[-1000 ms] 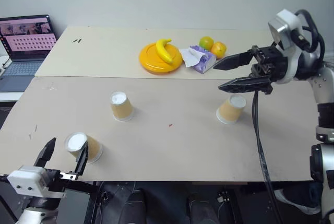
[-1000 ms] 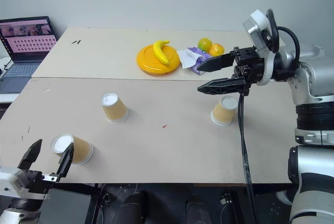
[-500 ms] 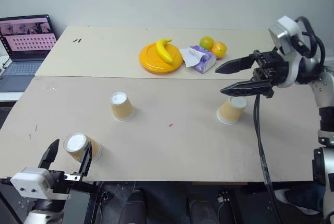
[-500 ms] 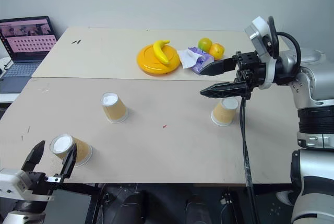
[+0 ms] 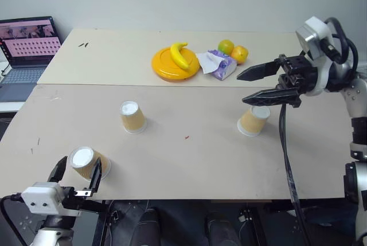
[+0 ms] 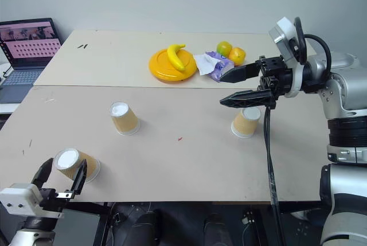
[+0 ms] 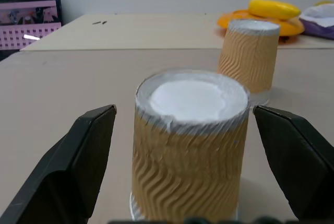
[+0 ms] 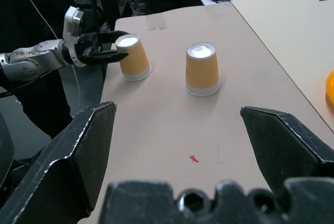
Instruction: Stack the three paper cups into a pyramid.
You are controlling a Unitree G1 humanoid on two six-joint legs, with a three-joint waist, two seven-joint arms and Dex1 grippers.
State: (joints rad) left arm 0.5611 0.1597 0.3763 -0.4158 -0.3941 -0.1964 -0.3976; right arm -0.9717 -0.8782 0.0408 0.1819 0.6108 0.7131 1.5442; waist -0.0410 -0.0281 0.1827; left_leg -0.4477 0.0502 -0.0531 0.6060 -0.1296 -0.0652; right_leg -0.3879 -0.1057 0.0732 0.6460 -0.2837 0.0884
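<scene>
I read the left gripper (image 5: 75, 172) as spread wide at the near-left table (image 5: 189, 160) edge, one black finger on each side of the near-left cup (image 5: 87, 161). In the left wrist view the fingers (image 7: 83, 151) stand clear of the cup's ribbed wall on both sides, so nothing is grasped; I see gaps, no contact. That cup stands upside down, white base up.

The right gripper (image 5: 248, 85) hangs above the table on the right, also fully spread and empty, fingers pointing toward 9 o'clock. The right cup (image 5: 253, 120) sits on the table just under the lower finger, at about 5 o'clock from the tips, standing flat on its rim; I cannot tell whether finger and cup touch.

The middle cup (image 5: 132, 116) stands inverted, at roughly 1 o'clock from the left gripper and well apart from it.

All three cups are separate, none stacked.

At 12 o'clock, far side: a yellow-orange plate (image 5: 163, 65) carrying a banana (image 5: 181, 54).
</scene>
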